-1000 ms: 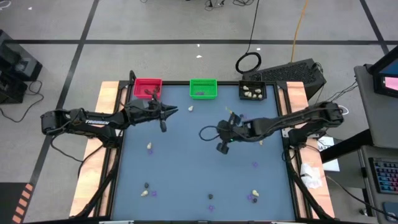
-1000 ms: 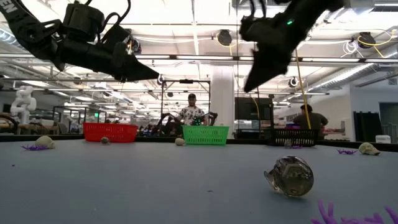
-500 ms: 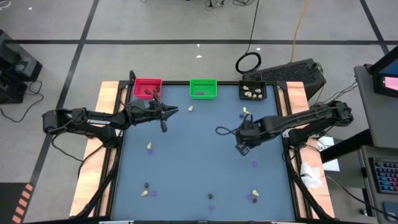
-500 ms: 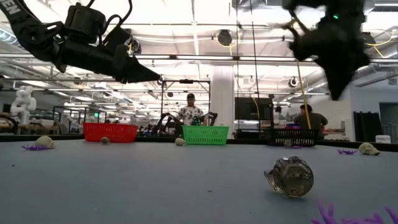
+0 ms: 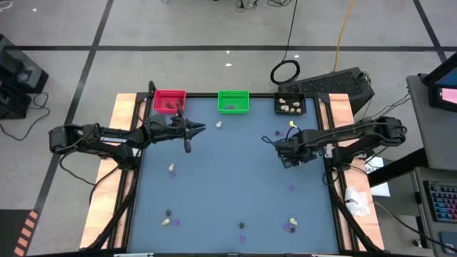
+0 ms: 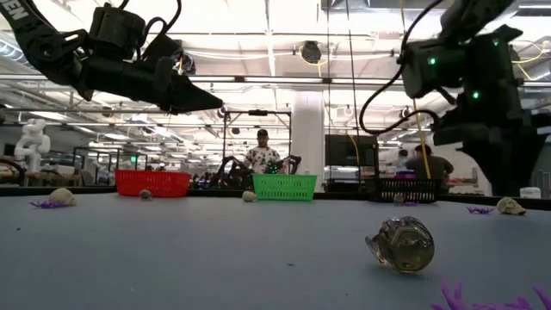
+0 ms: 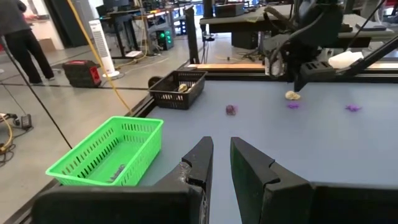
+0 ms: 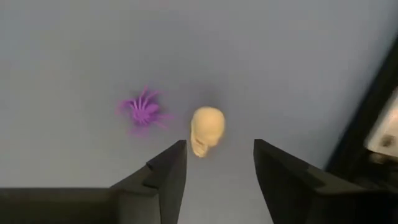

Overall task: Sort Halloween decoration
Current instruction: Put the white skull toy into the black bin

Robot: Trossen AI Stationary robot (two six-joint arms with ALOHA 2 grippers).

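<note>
**Right gripper spread above a cream skull; trinkets scattered over the blue table**

The decorations are tiny next to the bins. In the right wrist view a cream skull (image 8: 207,130) lies on the blue table (image 5: 228,178) with a flat purple spider (image 8: 143,111) just beside it, apart from it. The right gripper (image 8: 216,163) points down at them, its fingers spread wide with nothing between them, the skull showing in the gap.

From overhead the right gripper (image 5: 288,155) sits near the table's right side, in front of the black bin (image 5: 290,105), which holds several cream lumps. There the skull and spider are too small to make out, hidden or blurred beside the arm. The high view does show the spread of the rest: a cream lump (image 5: 172,169) left of centre, another cream lump (image 5: 218,124) near the green bin (image 5: 233,101), and dark, cream and purple bits along the near edge. The red bin (image 5: 169,100) holds dark pieces.

The left gripper (image 5: 187,128) hangs above the table in front of the red bin. Its wrist view shows the left gripper's fingers (image 7: 200,163) close together with a narrow gap, holding nothing, and beyond them the green bin's mesh wall and the right arm over the skull.

Only the low view shows a dark, rounded trinket (image 6: 401,244) close up, glossy and grey, with purple legs (image 6: 482,300) beside it.
</note>
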